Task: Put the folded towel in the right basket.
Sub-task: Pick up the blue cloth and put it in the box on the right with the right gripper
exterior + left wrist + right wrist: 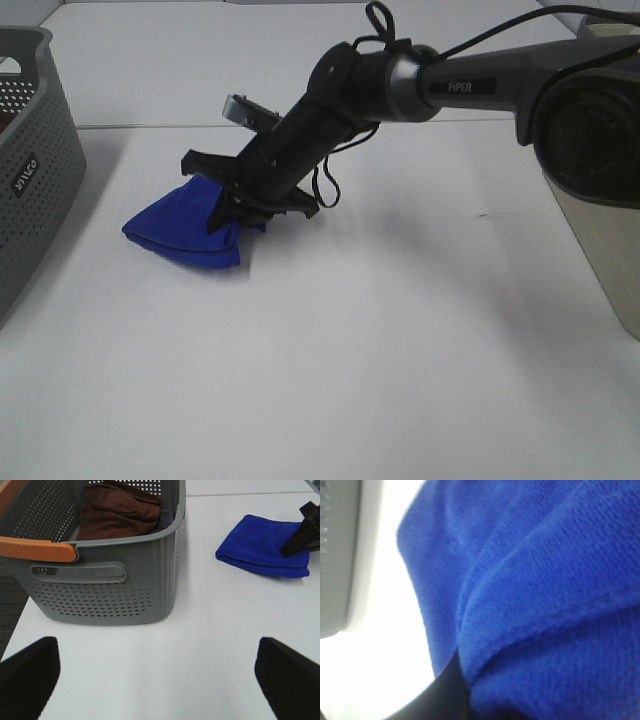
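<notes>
The folded blue towel (180,232) lies on the white table left of the middle. My right gripper (232,208) reaches across from the right, and its jaws are closed on the towel's right edge. The towel (535,590) fills the right wrist view, with a dark finger (447,697) under it. In the left wrist view the towel (260,547) lies flat with a black finger (300,535) on top of it. My left gripper (157,652) is open and empty above bare table. The right basket (605,260) stands at the right edge, partly behind the arm's base.
A grey perforated basket (30,170) stands at the left edge. In the left wrist view this basket (100,590) holds a brown towel (120,512) and has an orange handle (37,549). The right arm (430,75) spans the table's back half.
</notes>
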Robot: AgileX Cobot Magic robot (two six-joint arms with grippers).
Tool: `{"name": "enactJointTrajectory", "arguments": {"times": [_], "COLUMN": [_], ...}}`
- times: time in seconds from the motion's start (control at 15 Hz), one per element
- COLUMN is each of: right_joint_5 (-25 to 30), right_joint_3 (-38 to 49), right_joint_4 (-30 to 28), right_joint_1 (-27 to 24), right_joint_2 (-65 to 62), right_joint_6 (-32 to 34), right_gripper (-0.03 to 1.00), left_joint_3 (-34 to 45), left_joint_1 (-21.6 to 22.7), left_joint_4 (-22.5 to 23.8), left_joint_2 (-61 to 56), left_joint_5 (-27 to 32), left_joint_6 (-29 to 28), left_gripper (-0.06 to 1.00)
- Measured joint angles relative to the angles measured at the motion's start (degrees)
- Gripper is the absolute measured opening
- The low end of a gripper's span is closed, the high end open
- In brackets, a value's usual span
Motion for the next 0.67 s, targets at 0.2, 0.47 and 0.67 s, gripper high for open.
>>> {"name": "enactJointTrajectory", "arguments": {"times": [0.2, 0.47, 0.67], "right_joint_5": [10.4, 18.5, 23.8], "right_joint_3": [-6.5, -6.7, -6.9], "right_joint_4": [-2.9, -7.4, -13.9], "right_joint_1": [-7.7, -18.7, -29.5], "right_joint_2": [-7.5, -18.0, -27.2], "right_joint_6": [0.0, 0.0, 0.0], "right_gripper": [0.09, 0.09, 0.09], "left_joint_3": [0.0, 0.0, 0.0], "left_joint_1": [0.0, 0.0, 0.0], "left_joint_4": [1.1, 1.3, 1.3], "left_joint_2": [0.0, 0.0, 0.0], "left_joint_5": [0.0, 0.0, 0.0], "left_joint_6": [0.0, 0.0, 0.0], "left_gripper": [0.99, 0.99, 0.99]}}
